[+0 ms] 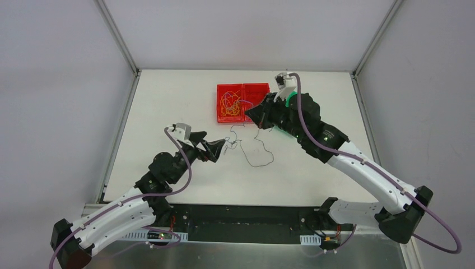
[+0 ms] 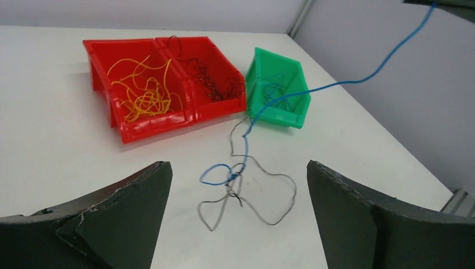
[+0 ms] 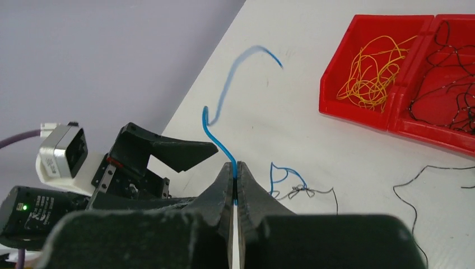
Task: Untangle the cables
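Top external: table (image 1: 168,101), red bins (image 2: 148,128) at the back. Left hand (image 2: 238,166) is wide open and empty, aimed at the knot (image 2: 231,180). Right hand (image 3: 235,174) is pinched on the blue cable (image 3: 215,137) and raised. Blue loops through the dark cable (image 2: 280,193), which lies on the table between the arms. Suggest the left pins dark just beside the knot, then the right draws blue out slowly. A jerk would likely cinch it.
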Controlling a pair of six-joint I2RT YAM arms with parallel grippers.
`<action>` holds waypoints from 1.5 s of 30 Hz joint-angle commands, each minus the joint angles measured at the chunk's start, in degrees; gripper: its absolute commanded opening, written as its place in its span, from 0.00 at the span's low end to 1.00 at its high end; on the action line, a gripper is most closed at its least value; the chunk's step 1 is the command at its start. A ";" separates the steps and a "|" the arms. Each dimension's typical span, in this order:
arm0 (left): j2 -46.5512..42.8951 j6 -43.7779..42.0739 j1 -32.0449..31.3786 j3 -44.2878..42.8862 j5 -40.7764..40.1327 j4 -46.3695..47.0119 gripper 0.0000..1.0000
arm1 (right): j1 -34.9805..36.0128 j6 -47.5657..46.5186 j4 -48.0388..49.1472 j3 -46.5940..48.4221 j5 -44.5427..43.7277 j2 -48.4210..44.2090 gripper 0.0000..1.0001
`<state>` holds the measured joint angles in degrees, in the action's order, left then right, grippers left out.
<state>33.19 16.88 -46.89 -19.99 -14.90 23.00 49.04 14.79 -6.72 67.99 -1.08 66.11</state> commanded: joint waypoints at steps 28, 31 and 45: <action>9.85 -8.77 -0.24 -1.37 18.87 12.49 0.57 | -1.23 23.70 0.54 7.76 17.58 2.04 0.00; 11.42 -8.54 -0.26 -2.61 20.88 11.80 0.32 | -1.08 23.23 0.42 7.32 17.16 1.64 0.00; 13.54 -8.54 -0.30 -3.75 19.07 10.83 0.13 | -0.08 25.25 1.70 7.20 19.24 3.43 0.00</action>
<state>46.81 8.45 -46.89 -21.41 4.10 32.14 48.29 38.35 -8.29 74.11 16.32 69.80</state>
